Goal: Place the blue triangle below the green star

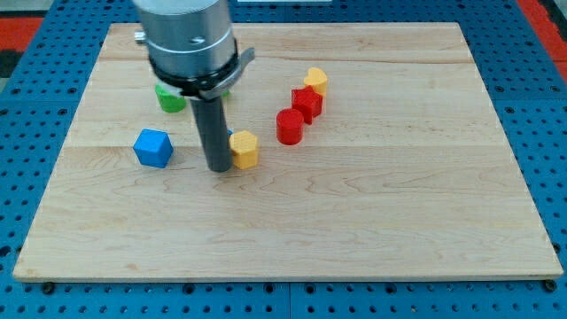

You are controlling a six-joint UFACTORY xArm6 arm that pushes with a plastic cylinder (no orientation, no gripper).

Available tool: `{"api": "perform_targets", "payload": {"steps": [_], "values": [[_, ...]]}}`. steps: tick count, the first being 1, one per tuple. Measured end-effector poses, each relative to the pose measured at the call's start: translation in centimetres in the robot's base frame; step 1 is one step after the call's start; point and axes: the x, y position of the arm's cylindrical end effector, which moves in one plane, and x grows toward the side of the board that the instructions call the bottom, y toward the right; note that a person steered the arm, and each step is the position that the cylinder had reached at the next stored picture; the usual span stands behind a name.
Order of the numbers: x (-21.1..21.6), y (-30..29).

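Note:
My tip (219, 168) rests on the wooden board (354, 221), left of centre, touching the left side of a yellow hexagonal block (244, 149). A blue cube (152, 147) lies a short way to the tip's left. A green block (169, 98) sits above the cube, half hidden under the arm's head, so its shape cannot be made out. A sliver of green (227, 89) also shows on the rod's right side under the head. No blue triangle shows clearly; the rod and head hide the area behind them.
A red cylinder (289, 127), a red star-like block (306, 104) and a yellow block (316, 81) form a diagonal line to the right of the tip. The board lies on a blue perforated table (549, 106).

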Motion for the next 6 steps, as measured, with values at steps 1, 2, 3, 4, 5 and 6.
{"api": "perform_targets", "payload": {"steps": [1,2,3,4,5,6], "values": [[-0.1,1.9],[-0.5,4.0],[-1.2,2.4],[-3.0,-0.2],[-6.1,-0.3],[-8.9,0.7]]}}
